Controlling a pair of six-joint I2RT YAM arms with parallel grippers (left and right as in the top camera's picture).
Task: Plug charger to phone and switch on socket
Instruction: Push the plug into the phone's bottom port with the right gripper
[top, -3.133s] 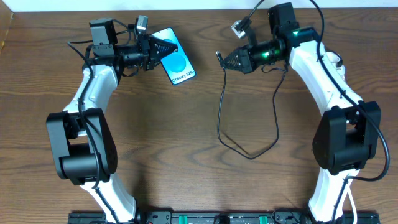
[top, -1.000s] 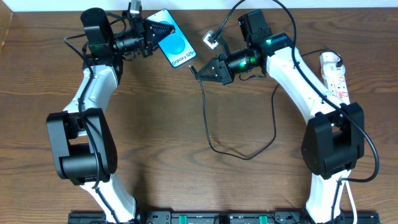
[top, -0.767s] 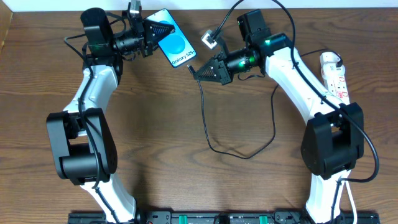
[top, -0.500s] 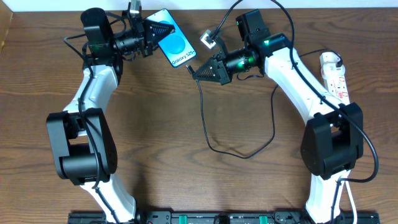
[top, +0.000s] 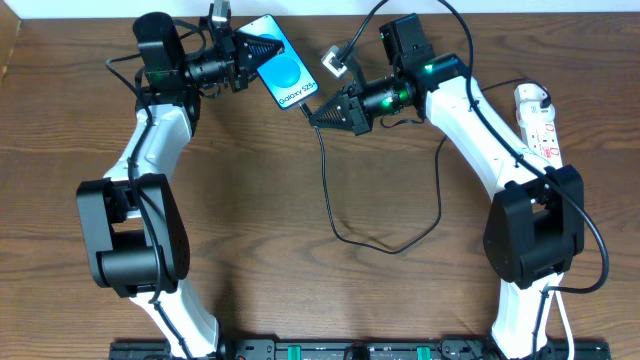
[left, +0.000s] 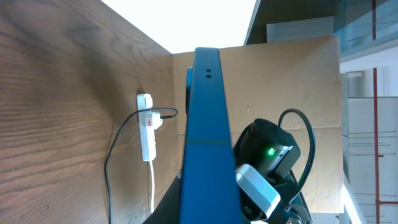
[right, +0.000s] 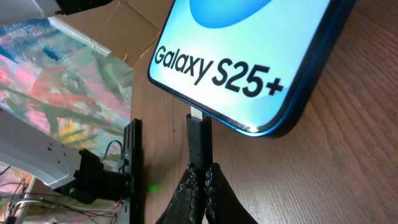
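Plugging step: left claw (top: 249, 48) pinches the phone (top: 285, 78); right claw (right: 203, 175) pinches the charger (right: 200, 140) tip at its port. Next calls for a straight push, then the socket (top: 538, 120) switch.

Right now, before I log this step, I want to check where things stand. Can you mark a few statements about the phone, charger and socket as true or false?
1. The left gripper is shut on the phone. True.
2. The right gripper is open and empty. False: it is shut on the charger just behind its plug tip.
3. The plug tip meets the phone's edge at the end with the text. True.
4. The socket lies under the phone. False: it lies well apart, beside the right arm.
5. The phone's screen is dark. False: it is lit blue.
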